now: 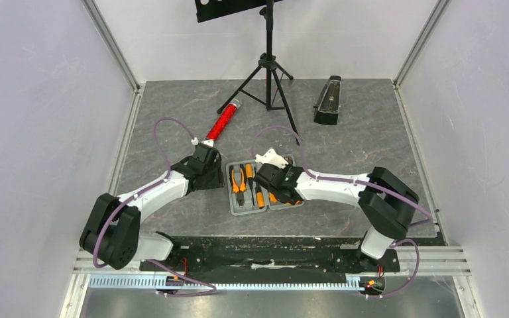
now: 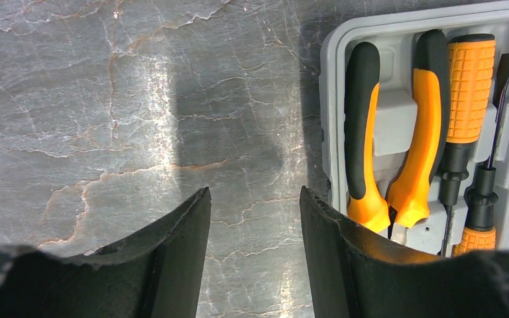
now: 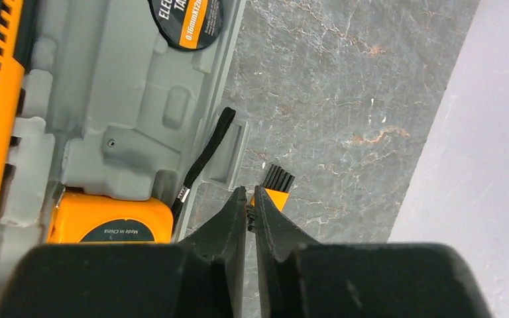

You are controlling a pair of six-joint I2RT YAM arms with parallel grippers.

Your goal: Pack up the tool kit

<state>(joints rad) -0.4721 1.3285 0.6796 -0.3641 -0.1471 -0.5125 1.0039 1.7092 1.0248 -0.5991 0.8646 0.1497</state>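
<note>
**Small tool at the case edge, waiting for its recess**

The tool kit case [image 2: 331, 99] lies open in the middle of the table [image 2: 106, 99], between the two arms. The pliers [image 2: 361, 132] and a screwdriver [image 2: 470, 79] sit in one half, the tape measure [image 3: 109, 222] in the other.

The right gripper [image 3: 248, 192] has its fingers nearly together. A small orange tool [image 3: 277, 189] with a black ribbed end is beyond the tips, not held. It lies on the table just beside the case rim.

The left gripper [image 2: 254, 199] is wide open and holds nothing, just beside the pliers' edge of the case.

To do this step well, the right arm should probably pick up the tool, carry it over a free recess, turn it along the recess, lower it until it sits, and only then open. The black strap [image 3: 209, 152] lies across the rim and may hinder closing. The left gripper could steady the case.
</note>
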